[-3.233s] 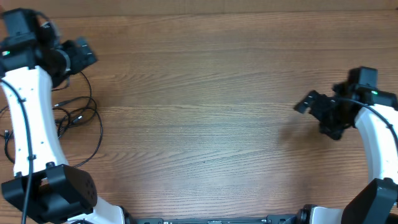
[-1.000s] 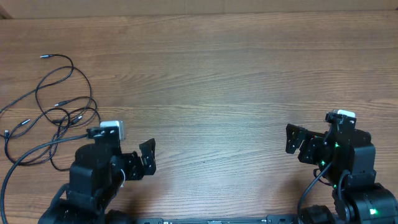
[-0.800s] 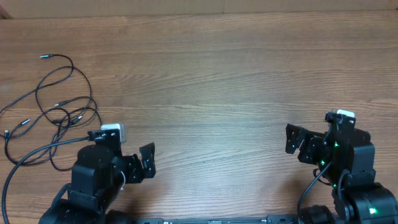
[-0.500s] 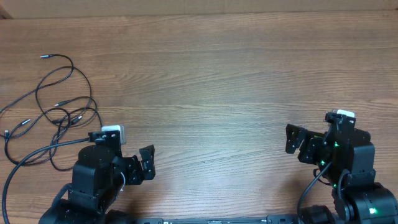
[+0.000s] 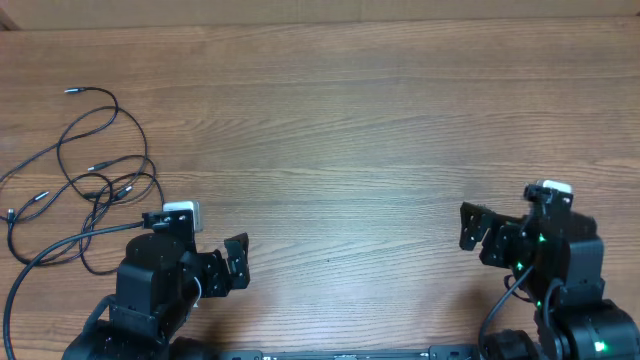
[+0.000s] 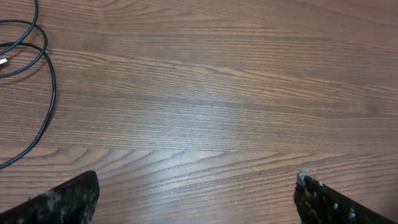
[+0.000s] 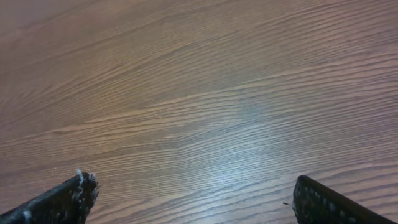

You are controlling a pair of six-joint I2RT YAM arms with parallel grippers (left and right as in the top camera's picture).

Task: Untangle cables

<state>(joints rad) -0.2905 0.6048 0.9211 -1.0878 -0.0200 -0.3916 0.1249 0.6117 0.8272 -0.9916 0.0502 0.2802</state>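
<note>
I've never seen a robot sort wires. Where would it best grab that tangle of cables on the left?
Probably the lone strand near the plug tip at the far end of the cables, from straight above: it lies flat, apart from the crossings, so closing fingers catch only one cord.

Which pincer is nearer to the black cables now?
The left pincer: the cables lie just beside it at the left, while the right pincer sits far across.

Bright, even light from above; shadows v. faint. Table (image 5: 380, 120) wood grain is sharp in overhead view. Both wrist views have a pale shiny patch in the middle, esp. the right one. Right wrist view gets dimmer & softer at top left.
</note>
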